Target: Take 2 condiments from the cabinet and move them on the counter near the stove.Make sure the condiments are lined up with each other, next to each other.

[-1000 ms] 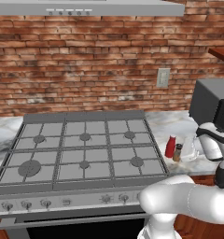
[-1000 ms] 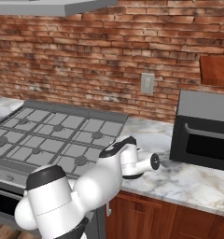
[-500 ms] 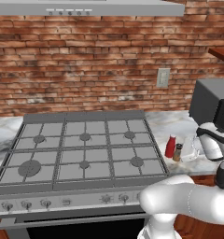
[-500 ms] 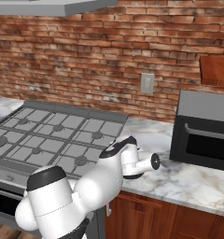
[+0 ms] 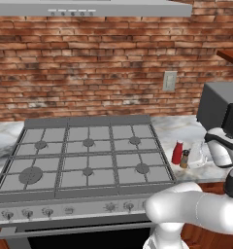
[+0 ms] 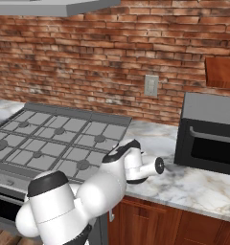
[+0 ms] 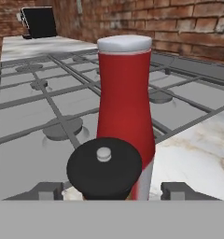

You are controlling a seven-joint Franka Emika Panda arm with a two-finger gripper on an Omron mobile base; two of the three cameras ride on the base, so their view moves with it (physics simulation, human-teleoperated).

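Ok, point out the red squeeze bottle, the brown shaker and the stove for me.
red squeeze bottle (image 7: 125, 93): hand view, middle of its red body.
brown shaker (image 5: 185, 159): left base view, its brown body, just right of the bottle.
stove (image 5: 87, 156): left base view, centre of the grates.

Hand (image 7: 109, 191) low, its 2 fingertips (image 7: 48, 190) spread wide apart.

A red brick wall (image 5: 89, 63) is seen behind, with a pale wall plate (image 5: 170, 80) set into it. A grey range hood (image 5: 94, 7) is mounted above. A dark boxy appliance (image 6: 209, 134), possibly a microwave, is placed at the right.
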